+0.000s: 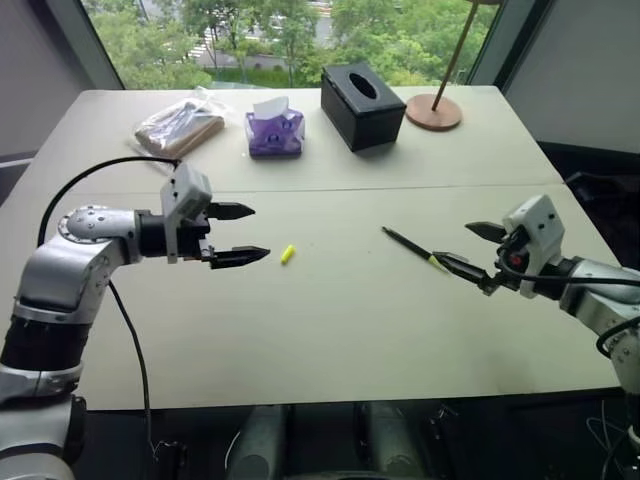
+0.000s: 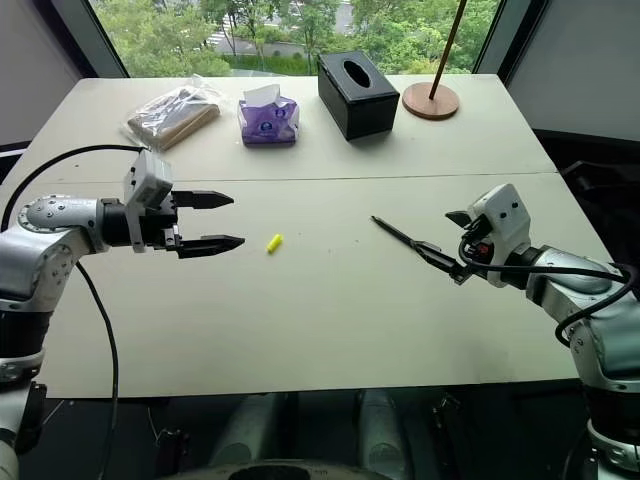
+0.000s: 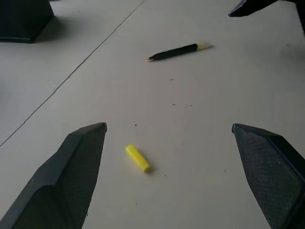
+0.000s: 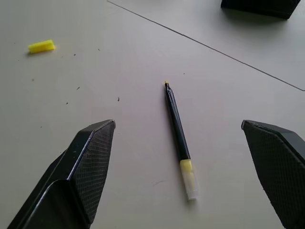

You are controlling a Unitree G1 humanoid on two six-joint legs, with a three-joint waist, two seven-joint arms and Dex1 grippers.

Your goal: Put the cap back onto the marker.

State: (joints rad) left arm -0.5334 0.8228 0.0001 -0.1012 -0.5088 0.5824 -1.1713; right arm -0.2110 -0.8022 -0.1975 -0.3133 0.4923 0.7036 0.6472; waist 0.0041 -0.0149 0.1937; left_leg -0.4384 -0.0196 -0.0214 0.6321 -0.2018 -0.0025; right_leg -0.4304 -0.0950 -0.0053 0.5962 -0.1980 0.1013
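**Cap and marker both loose on the table, one to each wide-open gripper**

The cap lies flat on the pale table, just beyond the tips of the left gripper, at about 3 o'clock from it in the head view. Its long axis slants roughly from 1 to 7 o'clock. The left arm is plainly the nearer one to it.

The marker lies flat to the right of centre, well apart from the cap, at about 3 o'clock from it. Its long axis runs from 10 to 4 o'clock: the bare tip points up-left toward the table's middle, and the yellow end section is toward the right gripper. In the head view that gripper's lower finger overlaps the marker's yellow end; whether it touches is not clear, and in the right wrist view the marker lies free between the two fingers, nearly in line with them. The right arm is the nearer one to the marker.

Both grippers stand spread wide and hold nothing. The left one points across the table toward the cap, the right one points back toward the marker, so the two face each other.

Judged from this, no pick has been made yet. The coming move turns on each hand closing across its own piece: left on the cap, right on the marker's barrel, which its fingers already straddle
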